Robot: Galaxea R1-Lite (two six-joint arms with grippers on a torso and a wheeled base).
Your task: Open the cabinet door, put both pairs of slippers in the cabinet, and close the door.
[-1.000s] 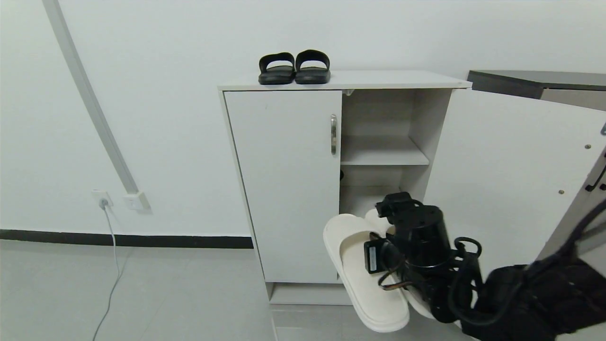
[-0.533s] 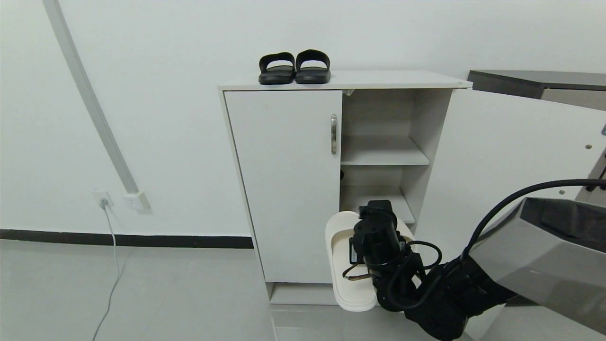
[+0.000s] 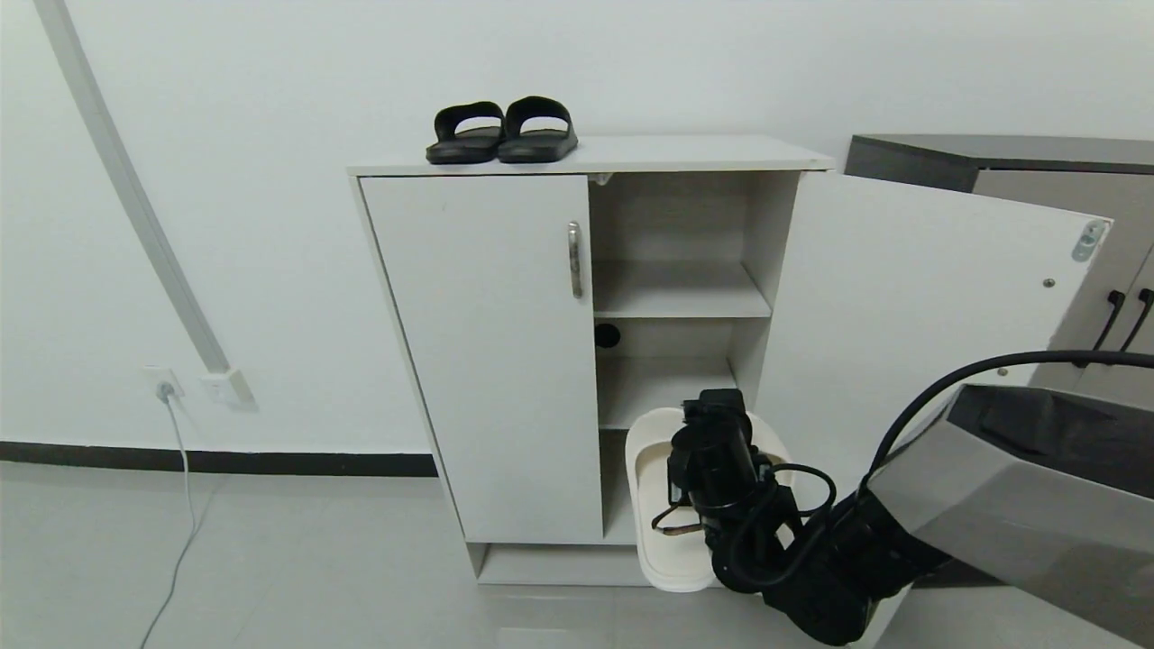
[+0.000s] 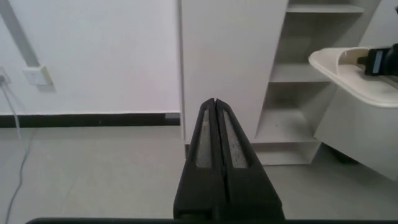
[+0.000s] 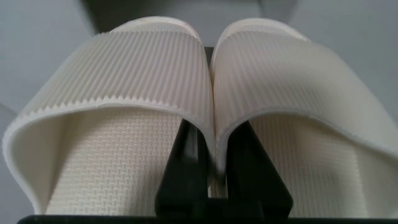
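1. Cabinet [image 3: 703, 151]: white, two doors. The left door [image 3: 487, 361] is shut and the right door [image 3: 902, 306] is swung wide. The open half shows an upper shelf [image 3: 676, 297], a lower shelf [image 3: 663, 388] and a bottom compartment [image 3: 618, 514].
2. White slippers [image 3: 654, 505]: one pair, held side by side off the floor, at the mouth of the open half and about level with the lower shelf's front edge. It cannot be told whether the toes have crossed the threshold.
3. Right gripper [image 3: 714, 424]: the jaws are narrow and pinch the two inner side walls of the white slippers together, as the right wrist view shows.
4. Black slippers [image 3: 502, 131]: one pair, side by side on the cabinet top above the shut left door, and not stowed.
5. Left gripper [image 4: 214, 124]: the fingers are pressed together with nothing between them, and it sits low and well back from the cabinet.
6. Step in hand (judged): stowing the first pair, with the door-opening done.
7. Handling notes (judged):
   - Choose one compartment and hold that height.
   - Keep the soles level and travel straight in.
   - Stay clear of the shut door's edge and the shelf lip.
   - Set the soles down flat and only then spread the jaws.
   - Back out on the same line so the straps do not snag.
   - Seat the pair deep and to one side, leaving space for the black pair and room for the door to close.
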